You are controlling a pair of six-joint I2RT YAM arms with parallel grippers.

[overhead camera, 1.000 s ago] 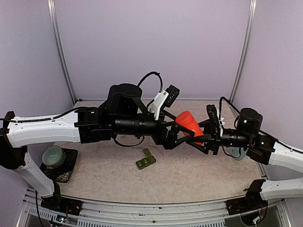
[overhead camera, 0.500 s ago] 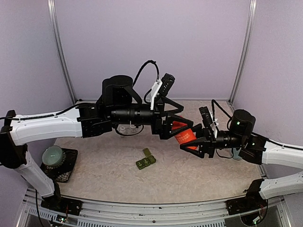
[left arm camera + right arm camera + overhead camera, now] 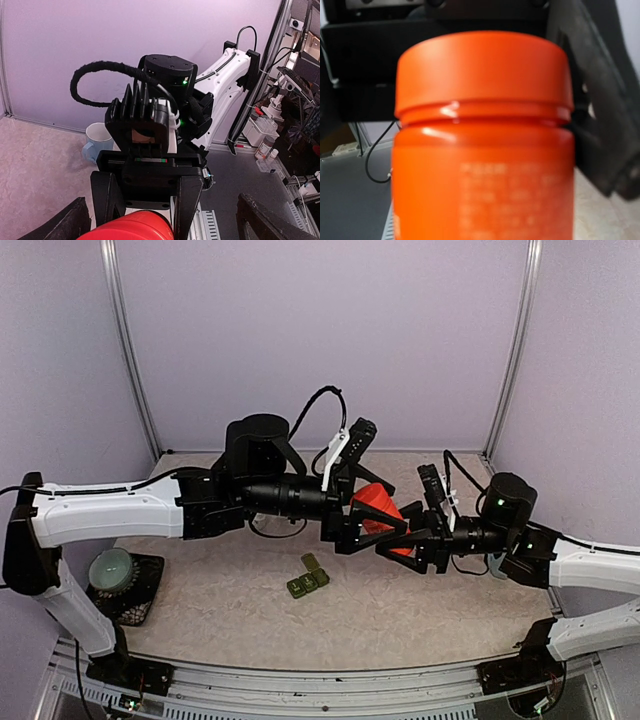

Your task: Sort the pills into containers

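Note:
An orange pill bottle (image 3: 378, 506) hangs tilted over the table's middle, with my right gripper (image 3: 407, 538) shut on its body. In the right wrist view the bottle (image 3: 482, 165) fills the frame, its cap (image 3: 482, 65) pointing away, and my own fingers are hidden behind it. My left gripper (image 3: 364, 524) is open, its fingers (image 3: 65, 226) spread wide on either side of the cap end (image 3: 131, 228), not touching. The dark green containers (image 3: 308, 580) lie on the table below, at least one lid raised. No pills show.
A pale blue mug (image 3: 100, 142) stands on the table's right side, mostly hidden behind the right arm in the top view. A round green-topped object on a black pad (image 3: 118, 578) sits at the left front corner. Both arms meet over the table's middle.
The right gripper has carried the bottle to the left. The left gripper drew back and up, then came in again with its open fingers around the cap end.

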